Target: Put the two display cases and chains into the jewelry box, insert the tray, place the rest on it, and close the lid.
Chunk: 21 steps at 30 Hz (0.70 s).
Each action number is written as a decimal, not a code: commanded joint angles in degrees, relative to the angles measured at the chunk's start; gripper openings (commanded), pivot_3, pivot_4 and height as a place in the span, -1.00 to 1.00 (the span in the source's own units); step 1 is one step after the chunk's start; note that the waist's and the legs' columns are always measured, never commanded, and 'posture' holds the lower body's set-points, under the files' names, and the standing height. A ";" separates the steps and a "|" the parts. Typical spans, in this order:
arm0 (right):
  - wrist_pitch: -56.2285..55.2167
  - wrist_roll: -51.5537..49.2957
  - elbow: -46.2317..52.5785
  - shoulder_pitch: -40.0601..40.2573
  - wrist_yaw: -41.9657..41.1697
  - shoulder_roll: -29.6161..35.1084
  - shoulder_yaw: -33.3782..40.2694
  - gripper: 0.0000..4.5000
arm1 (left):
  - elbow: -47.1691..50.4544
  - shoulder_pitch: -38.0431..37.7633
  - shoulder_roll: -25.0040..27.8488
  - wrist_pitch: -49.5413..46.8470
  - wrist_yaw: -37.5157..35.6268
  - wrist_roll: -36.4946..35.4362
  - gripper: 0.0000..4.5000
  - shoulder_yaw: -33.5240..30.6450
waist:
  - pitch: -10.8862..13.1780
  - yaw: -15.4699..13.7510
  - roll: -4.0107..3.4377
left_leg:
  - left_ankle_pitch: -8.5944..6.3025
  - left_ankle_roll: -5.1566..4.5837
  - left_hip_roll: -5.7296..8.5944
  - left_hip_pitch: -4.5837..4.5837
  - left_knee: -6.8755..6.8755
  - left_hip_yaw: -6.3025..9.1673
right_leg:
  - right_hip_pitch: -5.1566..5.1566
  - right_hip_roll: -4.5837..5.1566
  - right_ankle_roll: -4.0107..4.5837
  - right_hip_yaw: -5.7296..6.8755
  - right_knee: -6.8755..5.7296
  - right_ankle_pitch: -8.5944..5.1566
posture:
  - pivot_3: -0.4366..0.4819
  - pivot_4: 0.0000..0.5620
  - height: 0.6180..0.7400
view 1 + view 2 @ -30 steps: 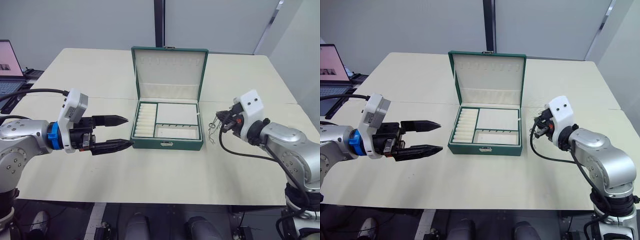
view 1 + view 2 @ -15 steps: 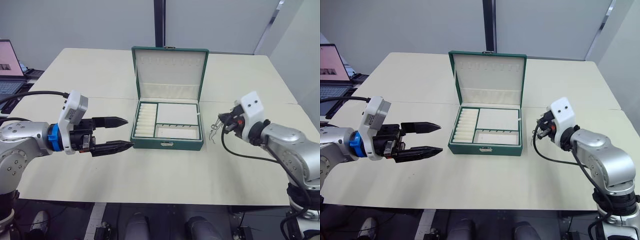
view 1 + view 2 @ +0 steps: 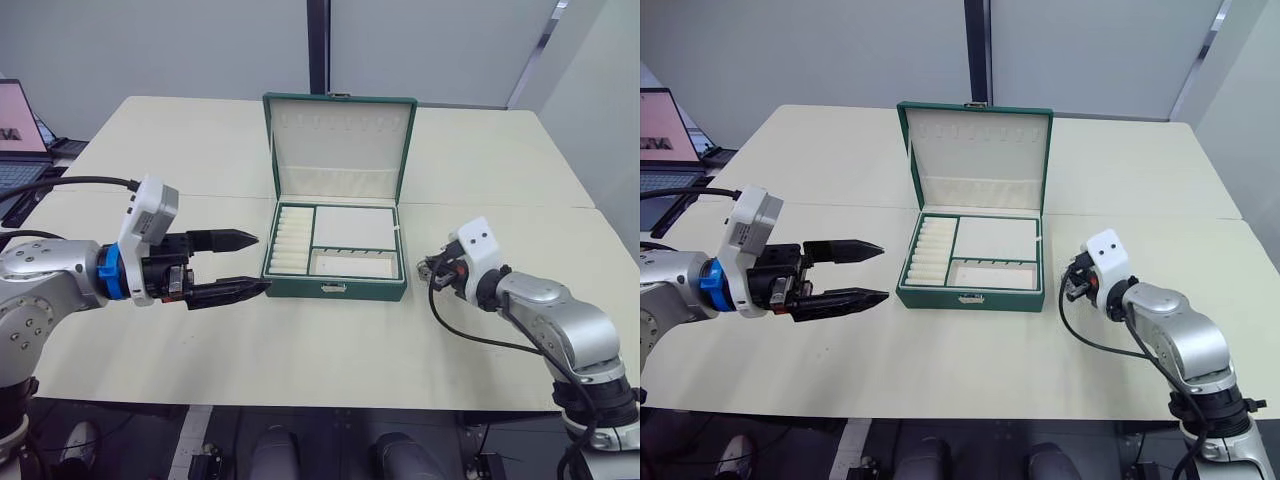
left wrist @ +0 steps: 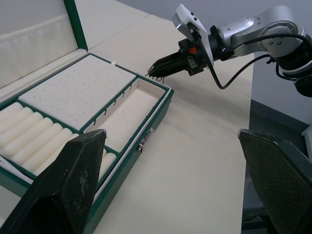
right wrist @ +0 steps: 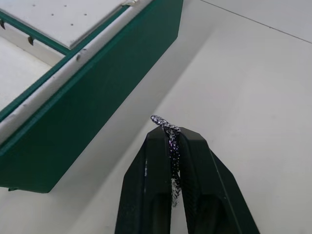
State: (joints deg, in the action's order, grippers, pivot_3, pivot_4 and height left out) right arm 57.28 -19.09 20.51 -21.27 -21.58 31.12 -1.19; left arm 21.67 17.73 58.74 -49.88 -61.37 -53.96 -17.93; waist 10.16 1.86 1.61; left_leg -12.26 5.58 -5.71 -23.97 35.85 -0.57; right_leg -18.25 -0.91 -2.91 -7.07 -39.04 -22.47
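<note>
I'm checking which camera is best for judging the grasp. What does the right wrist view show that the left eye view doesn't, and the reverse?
Right wrist view alone: a silver chain pinched between the shut black fingers of the right gripper, close to the jewelry box's green outer wall.

Left eye view alone: the raised lid, the tray's ribbed ring rolls, the front clasp, the left gripper open beside the box, and a laptop at the table's edge.

Both: the box, the tray seated in it, and the cream table.
</note>
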 commanded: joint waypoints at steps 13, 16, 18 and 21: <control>-0.98 0.94 2.69 3.10 -1.02 0.39 -0.45 0.99 | 0.27 0.39 0.98 0.90 -0.41 -0.12 1.00 -1.77 | 0.00 0.01 0.00 | 0.00 0.00 0.00 0.00 0.00 -0.01 | 0.00 0.00 0.00 0.00 0.00 0.00 | -0.05 -0.47 1.00; -2.63 1.81 1.01 3.60 -0.90 -0.02 -1.16 0.99 | 0.09 -0.48 0.79 1.71 -1.14 0.48 1.00 -1.93 | 0.00 0.02 0.00 | 0.00 0.00 0.00 0.00 0.00 0.00 | 0.00 0.00 0.00 0.00 0.00 0.00 | -0.05 -0.47 1.00; -4.14 2.67 -0.91 3.61 -0.86 -0.54 -1.74 0.99 | -0.13 -1.25 0.85 2.33 -1.80 0.91 1.00 -2.27 | 0.00 0.02 0.00 | 0.00 0.00 0.00 0.00 0.00 0.00 | 0.00 0.00 0.00 0.00 0.00 0.00 | -0.05 -0.47 1.00; -5.85 3.90 -3.09 3.47 -0.89 -0.91 -2.48 0.99 | -0.33 -2.03 1.00 3.04 -2.37 1.22 1.00 -2.66 | 0.00 0.00 0.00 | 0.00 0.00 0.00 0.00 0.00 0.01 | 0.00 0.00 0.00 0.01 0.00 0.00 | -0.05 -0.47 1.00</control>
State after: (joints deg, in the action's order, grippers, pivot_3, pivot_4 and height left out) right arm 53.22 -16.30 17.48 -17.47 -22.45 30.15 -3.65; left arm 21.08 15.74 58.96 -48.12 -63.15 -52.75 -18.22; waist 10.15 1.85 1.61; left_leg -12.26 5.58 -5.71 -23.97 35.85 -0.58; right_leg -18.24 -0.91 -2.91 -7.06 -39.03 -22.47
